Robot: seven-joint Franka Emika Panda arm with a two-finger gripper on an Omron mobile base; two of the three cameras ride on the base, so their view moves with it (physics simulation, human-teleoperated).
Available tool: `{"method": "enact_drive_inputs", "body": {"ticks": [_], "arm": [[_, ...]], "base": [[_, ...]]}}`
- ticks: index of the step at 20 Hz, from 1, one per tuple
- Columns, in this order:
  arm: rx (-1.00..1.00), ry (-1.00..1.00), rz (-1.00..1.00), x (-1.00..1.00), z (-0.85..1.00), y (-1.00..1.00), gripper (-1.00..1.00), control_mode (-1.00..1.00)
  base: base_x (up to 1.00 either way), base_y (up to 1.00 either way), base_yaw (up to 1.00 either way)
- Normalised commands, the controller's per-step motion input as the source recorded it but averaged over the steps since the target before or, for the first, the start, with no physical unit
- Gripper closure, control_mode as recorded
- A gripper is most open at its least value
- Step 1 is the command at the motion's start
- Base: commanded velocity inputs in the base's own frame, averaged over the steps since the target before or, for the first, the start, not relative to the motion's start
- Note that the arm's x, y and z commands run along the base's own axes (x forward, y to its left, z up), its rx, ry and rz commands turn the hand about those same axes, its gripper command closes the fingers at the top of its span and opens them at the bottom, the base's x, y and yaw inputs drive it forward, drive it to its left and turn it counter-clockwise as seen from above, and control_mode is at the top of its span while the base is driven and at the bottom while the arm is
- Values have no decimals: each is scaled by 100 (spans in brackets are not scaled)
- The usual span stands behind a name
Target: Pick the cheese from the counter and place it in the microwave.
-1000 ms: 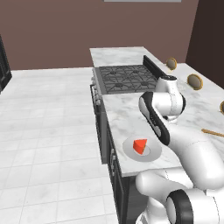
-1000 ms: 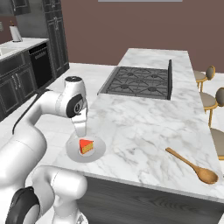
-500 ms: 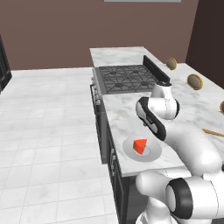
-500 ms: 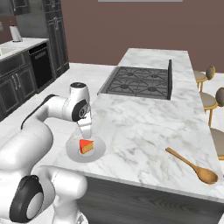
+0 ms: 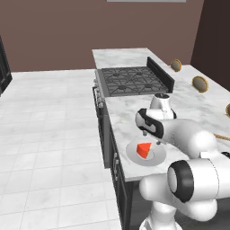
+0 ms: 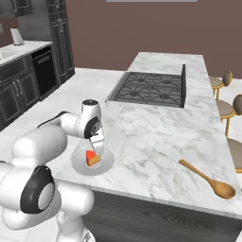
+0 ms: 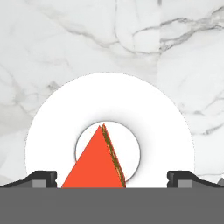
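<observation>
The cheese [image 5: 143, 150] is a small red-orange wedge lying on a white plate [image 5: 155, 158] near the front edge of the marbled counter [image 5: 188, 103]. My gripper [image 5: 151, 139] hangs open just above it, pointing down. From the right base view, the cheese [image 6: 92, 158] sits on the plate [image 6: 106, 163] directly under the gripper [image 6: 98, 147]. In the hand view the wedge [image 7: 94, 162] lies between the two spread fingertips [image 7: 41, 178], left of the middle of the gripper [image 7: 112, 179], with the plate [image 7: 109, 87] around it. Nothing is held. The microwave is out of view.
A black gas cooktop [image 6: 149, 87] is set into the counter [image 6: 156, 127] beyond the plate. A wooden spoon [image 6: 205, 176] lies at the right. Round tan stools [image 6: 227, 78] stand past the right edge. Dark cabinets [image 6: 19, 90] line the left wall across a tiled floor.
The arm has folded lower and the hand has come down closer over the cheese on its plate. The jaws stayed open; the cheese has not moved.
</observation>
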Motion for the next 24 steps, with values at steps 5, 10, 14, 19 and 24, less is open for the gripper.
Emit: {"method": "enact_drive_inputs", "body": {"ticks": [5, 10, 14, 19, 24], "arm": [[0, 2, 0, 20, -38, 0, -100, -100], [0, 1, 0, 0, -19, 0, -100, -100], [0, 3, 0, 0, -25, 0, -100, -100], [0, 1, 0, -13, -12, 2, -100, -100], [0, 2, -1, -6, -17, 6, -100, -100]], "base": [[0, 0, 0], [0, 0, 0], [0, 0, 0], [0, 0, 0], [0, 0, 0]]}}
